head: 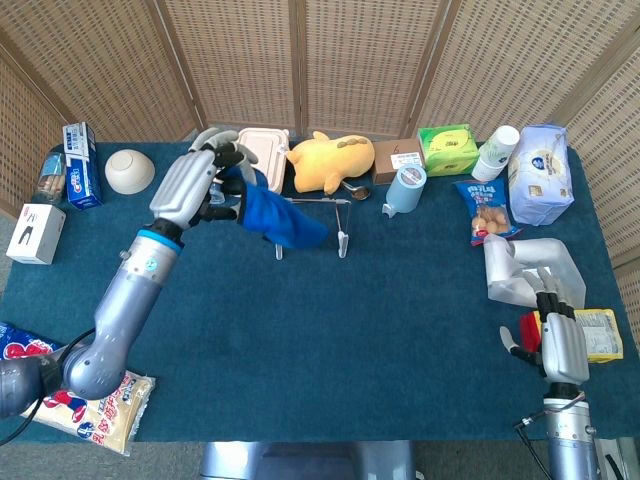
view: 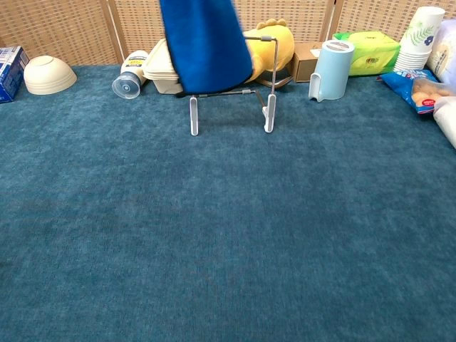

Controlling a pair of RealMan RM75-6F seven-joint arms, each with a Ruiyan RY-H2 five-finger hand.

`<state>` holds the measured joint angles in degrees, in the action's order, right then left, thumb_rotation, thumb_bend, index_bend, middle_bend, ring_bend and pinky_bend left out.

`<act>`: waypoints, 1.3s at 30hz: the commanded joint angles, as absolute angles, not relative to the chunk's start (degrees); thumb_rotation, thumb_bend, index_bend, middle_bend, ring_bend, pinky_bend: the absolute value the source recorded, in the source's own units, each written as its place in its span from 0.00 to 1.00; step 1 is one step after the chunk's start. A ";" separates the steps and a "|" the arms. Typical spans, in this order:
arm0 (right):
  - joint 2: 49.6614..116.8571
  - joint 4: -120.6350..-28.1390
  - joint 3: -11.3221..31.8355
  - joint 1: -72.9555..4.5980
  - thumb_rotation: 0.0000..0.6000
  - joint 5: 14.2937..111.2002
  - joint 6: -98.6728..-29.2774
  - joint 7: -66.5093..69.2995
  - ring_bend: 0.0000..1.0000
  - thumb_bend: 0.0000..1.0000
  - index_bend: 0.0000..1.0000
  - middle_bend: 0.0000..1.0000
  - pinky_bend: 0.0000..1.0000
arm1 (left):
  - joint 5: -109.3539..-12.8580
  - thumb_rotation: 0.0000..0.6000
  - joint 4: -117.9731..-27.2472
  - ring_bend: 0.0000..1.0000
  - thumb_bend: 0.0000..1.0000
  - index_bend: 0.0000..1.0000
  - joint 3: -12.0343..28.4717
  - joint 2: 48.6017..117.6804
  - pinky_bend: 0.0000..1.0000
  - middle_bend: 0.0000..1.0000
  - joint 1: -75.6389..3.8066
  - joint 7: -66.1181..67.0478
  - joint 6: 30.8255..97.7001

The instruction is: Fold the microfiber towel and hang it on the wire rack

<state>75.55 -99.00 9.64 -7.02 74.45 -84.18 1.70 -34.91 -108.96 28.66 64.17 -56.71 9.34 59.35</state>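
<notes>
My left hand [head: 198,186] is raised above the back left of the table and grips the folded blue microfiber towel [head: 283,220]. The towel [view: 205,44] hangs from the hand in front of the wire rack [view: 266,85] and covers the rack's upper left part. The rack [head: 341,240] stands on white feet just in front of the yellow plush. My right hand [head: 561,344] rests low at the table's near right corner, fingers extended, holding nothing. The chest view shows neither hand.
Behind the rack stand a yellow plush [head: 330,162], a lidded food container [head: 257,160], a lying mayonnaise bottle [view: 130,75] and a pale blue cup [head: 405,189]. A bowl [head: 129,170] sits at the back left. Snack bags [head: 487,211] and a white bag [head: 526,265] crowd the right side.
</notes>
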 commanded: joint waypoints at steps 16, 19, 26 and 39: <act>74.74 -98.73 9.67 -5.09 1.00 73.78 -85.06 3.06 0.00 0.28 0.08 0.00 0.00 | -22.30 1.00 -83.37 0.14 0.58 0.78 31.81 81.65 0.00 0.34 -71.00 13.05 57.50; 74.51 -98.86 9.72 -4.73 1.00 73.73 -85.41 3.04 0.00 0.28 0.08 0.00 0.00 | -20.72 1.00 -81.01 0.14 0.58 0.78 32.92 83.81 0.00 0.34 -71.73 11.58 56.39; 74.13 -98.83 9.92 -4.25 1.00 73.39 -85.39 3.37 0.00 0.28 0.08 0.00 0.00 | -19.29 1.00 -80.10 0.13 0.58 0.78 33.91 85.61 0.00 0.34 -72.29 10.76 55.18; 73.66 -99.18 10.03 -3.30 1.00 72.93 -85.97 3.08 0.00 0.28 0.07 0.00 0.00 | -19.62 1.00 -70.47 0.13 0.58 0.77 33.29 91.02 0.00 0.34 -73.92 11.94 55.48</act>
